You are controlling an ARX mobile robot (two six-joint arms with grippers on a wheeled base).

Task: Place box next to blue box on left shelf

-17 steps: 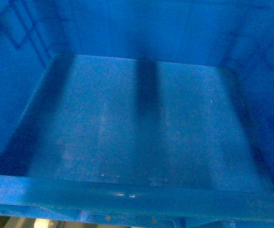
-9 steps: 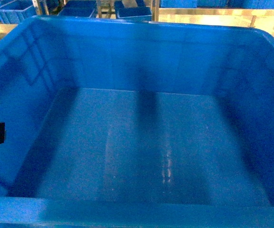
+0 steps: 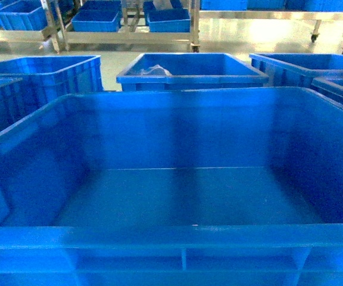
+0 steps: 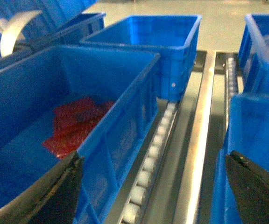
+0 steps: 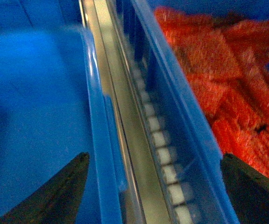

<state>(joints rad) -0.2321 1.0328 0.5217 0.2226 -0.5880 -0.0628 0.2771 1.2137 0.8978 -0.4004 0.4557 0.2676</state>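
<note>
From the head camera I count one large blue crate (image 3: 177, 196) filling the foreground, four more blue crates just behind it, and many small bins on the far racks. My left wrist camera shows a roller track (image 4: 148, 163) and some red bags (image 4: 74, 123).

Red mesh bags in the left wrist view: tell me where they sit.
The red mesh bags lie on the floor of the blue crate at the left of that view, just left of the roller track.
</note>
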